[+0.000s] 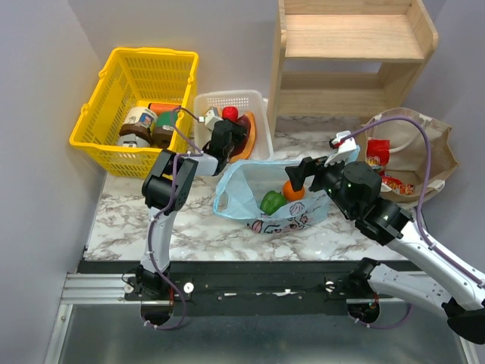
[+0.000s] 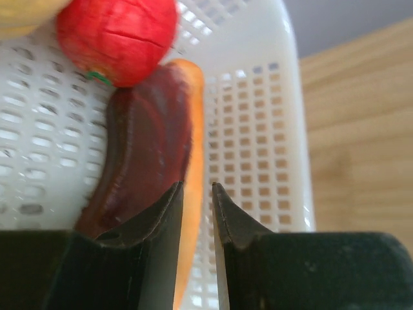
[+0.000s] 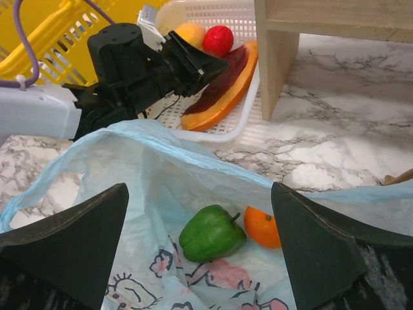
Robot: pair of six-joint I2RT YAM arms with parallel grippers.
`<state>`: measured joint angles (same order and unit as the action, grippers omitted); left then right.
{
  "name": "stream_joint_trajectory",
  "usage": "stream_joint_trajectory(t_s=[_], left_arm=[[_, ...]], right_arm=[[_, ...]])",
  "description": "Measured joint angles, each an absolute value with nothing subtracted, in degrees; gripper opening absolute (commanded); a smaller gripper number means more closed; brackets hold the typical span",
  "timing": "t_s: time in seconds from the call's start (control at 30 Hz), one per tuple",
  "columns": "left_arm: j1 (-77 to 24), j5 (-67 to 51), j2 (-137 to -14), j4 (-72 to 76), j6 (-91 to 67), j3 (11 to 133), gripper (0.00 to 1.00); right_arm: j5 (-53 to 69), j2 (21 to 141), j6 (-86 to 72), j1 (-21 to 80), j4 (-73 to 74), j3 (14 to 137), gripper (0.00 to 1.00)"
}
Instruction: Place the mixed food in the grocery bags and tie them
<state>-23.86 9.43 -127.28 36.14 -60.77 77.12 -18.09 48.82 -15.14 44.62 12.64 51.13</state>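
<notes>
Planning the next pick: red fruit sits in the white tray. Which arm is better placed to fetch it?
Left. The left hand hangs over the white tray, close to the red fruit; the right hand sits open over the blue bag, farther off.

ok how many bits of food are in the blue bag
2: a green pepper and an orange right beside it, both low in the bag. Its folds could hide more.

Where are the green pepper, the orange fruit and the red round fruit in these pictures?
green pepper point(image 3: 211, 240): right wrist view, on the middle of its body.
orange fruit point(image 3: 262, 227): right wrist view, on the centre of its skin.
red round fruit point(image 2: 119, 35): left wrist view, on the middle of its front face.
</notes>
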Motion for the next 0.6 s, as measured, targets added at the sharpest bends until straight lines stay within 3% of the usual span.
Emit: stream_joint_trajectory(t_s=[0.13,0.23,0.4,0.6], left_arm=[[-26.37,10.63,-122.43,35.33,-55.55,74.96,0.66],[-27.66,12.21,-119.11,32.60,-50.17,75.83,0.80],[-26.13,15.88,-117.84,23.99,-40.05,83.72,0.84],[-20.91,16.25,-127.35,5.76,-31.11,109.78,0.84]], right_arm=[[-17.37,48.16,-15.49,44.62,12.67,50.68,1.00],[-17.02,47.79,-15.62,44.62,12.78,50.43,1.00],[-17.02,47.03,-15.62,44.62,12.88,50.39,1.00],[-17.02,47.13,-15.59,44.62,12.95,50.39,1.00]])
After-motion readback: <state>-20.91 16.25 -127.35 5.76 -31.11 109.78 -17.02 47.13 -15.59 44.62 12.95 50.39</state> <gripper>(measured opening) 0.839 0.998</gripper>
